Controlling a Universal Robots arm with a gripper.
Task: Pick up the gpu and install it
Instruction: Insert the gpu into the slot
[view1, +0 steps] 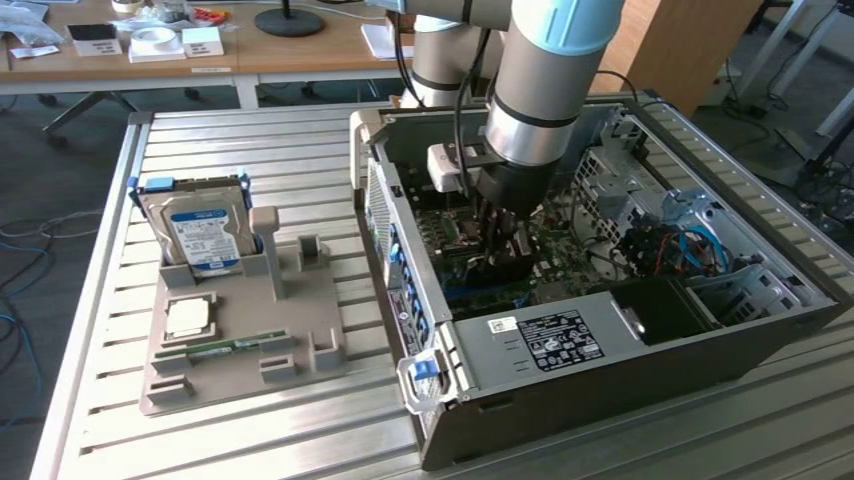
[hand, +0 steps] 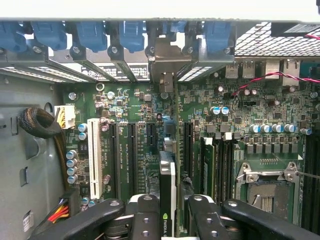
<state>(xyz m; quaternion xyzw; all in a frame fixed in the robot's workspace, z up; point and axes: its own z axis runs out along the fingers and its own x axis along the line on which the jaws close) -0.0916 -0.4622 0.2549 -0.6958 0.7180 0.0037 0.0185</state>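
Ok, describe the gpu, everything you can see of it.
The gpu stands on edge between the gripper fingers, seen edge-on from above: a thin black card with a pale strip along one side and a small green logo near the fingers. Its grey-tan metal bracket sits at the case's rear slot row, among the blue latches. It hangs over the green motherboard slots.

Hard drive (view1: 203, 235) upright in grey holder (view1: 240, 345)
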